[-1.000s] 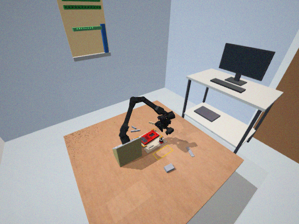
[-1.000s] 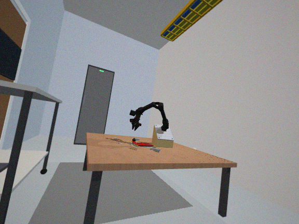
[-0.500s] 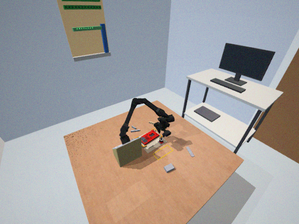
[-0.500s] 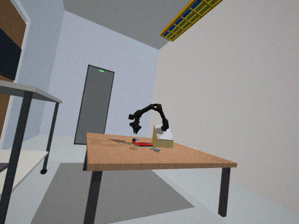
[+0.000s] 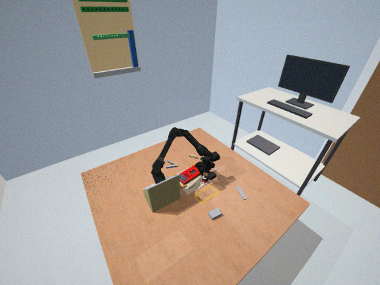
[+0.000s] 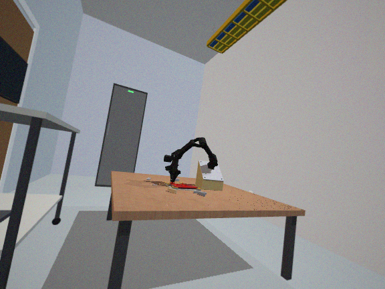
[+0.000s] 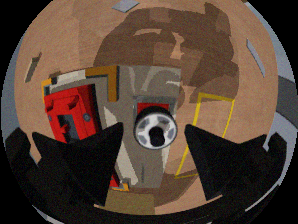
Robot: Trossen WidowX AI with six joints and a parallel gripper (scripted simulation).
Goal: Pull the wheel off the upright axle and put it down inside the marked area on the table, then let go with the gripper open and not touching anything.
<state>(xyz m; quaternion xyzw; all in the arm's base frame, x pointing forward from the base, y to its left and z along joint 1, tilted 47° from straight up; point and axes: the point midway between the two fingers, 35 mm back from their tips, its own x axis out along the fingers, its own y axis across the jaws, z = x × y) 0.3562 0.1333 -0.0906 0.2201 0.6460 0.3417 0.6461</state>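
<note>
We've got the claw spread partway open and gripping nothing, its fingers flanking the wheel on its axle, mid-frame in the wrist view, left of the yellow-outlined area.

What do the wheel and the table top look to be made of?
The wheel looks like light grey metal or hard plastic, with a smooth rim catching highlights around a dark hub; which of the two is unclear. The table top looks like matt wood or laminate: warm tan, faint patchy panels, no glare.
</note>
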